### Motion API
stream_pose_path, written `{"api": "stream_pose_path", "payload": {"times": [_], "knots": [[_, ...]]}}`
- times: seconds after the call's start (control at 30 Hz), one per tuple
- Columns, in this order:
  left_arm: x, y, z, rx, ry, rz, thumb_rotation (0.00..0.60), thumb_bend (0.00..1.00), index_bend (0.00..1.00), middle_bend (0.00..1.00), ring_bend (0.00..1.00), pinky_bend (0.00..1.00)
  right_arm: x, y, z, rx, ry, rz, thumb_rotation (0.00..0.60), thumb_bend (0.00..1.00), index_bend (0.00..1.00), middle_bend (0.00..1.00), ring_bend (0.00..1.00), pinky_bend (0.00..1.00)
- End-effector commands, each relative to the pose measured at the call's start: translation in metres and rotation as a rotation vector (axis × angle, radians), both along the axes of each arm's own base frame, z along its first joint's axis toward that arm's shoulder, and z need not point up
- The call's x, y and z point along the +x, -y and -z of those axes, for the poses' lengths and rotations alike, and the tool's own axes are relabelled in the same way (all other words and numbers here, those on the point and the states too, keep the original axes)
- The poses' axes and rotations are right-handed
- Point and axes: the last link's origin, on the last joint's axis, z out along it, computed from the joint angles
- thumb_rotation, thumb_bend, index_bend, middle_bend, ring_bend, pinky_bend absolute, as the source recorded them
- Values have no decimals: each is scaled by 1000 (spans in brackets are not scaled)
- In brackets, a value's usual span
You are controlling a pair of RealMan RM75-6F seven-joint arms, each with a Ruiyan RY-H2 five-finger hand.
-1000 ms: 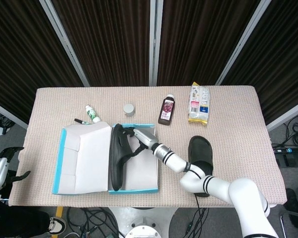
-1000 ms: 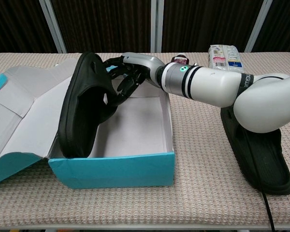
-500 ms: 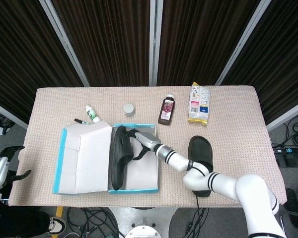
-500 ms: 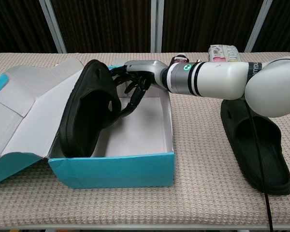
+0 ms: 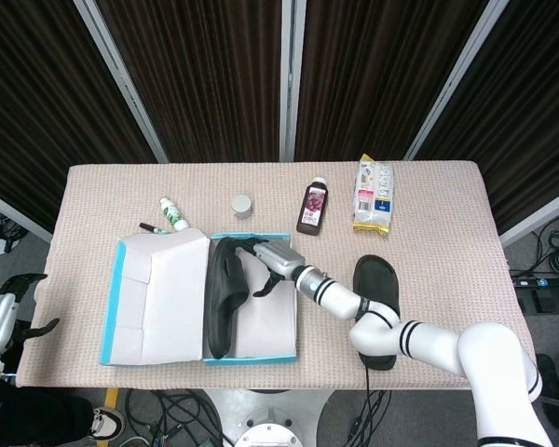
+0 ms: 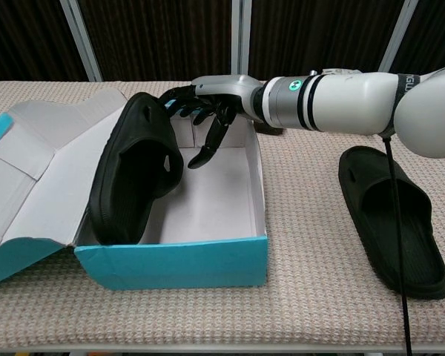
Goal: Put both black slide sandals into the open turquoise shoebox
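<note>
On the beige woven tablecloth (image 5: 429,200), the turquoise shoebox (image 6: 170,261) is sitting open, its plain white cardboard lid (image 5: 158,296) folded out flat to the left. Two black slide sandals are showing, both of matte moulded foam with a broad strap: one sandal (image 6: 133,178) is leaning on its edge against the left wall inside the box, sole toward the lid, and the other sandal (image 6: 391,219) is lying flat on the cloth well to the right of the box, outside it. The right hand (image 6: 208,111) is hovering over the far end of the box just beside the leaning sandal, its dark fingers (image 6: 211,141) spread and hanging down, gripping nothing (whether a fingertip is grazing the sandal's edge I cannot tell). The glossy white right forearm (image 6: 334,111) is reaching across above the flat sandal's far end. The left hand (image 5: 2,312) is resting off the table's left edge, fingers apart and holding nothing. Along the back of the table four small things are standing or lying: a white-and-green tube (image 5: 173,214), a short grey round can (image 5: 241,205), a dark juice bottle (image 5: 312,208) and a yellow-and-white snack bag (image 5: 374,193).
</note>
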Motion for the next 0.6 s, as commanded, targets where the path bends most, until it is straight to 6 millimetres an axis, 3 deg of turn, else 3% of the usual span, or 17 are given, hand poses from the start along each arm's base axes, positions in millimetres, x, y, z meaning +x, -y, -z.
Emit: {"api": "stream_pose_path", "payload": {"times": [0.03,0.47,0.6], "knots": [[1,1,0,0,0,3,600,167,223,200,132,236,2,-2,-11,-19,-5,-25,600,0,0,82,0,110],[4,2,0,0,2,18,600,167,224,200,132,236,23,-6,-61,-141,12,-97,600,0,0,83,0,110],[5,1,1,1,6,20,600,167,224,200,132,236,35,-17,-62,-115,110,-55,600,2,0,109,0,114]]}}
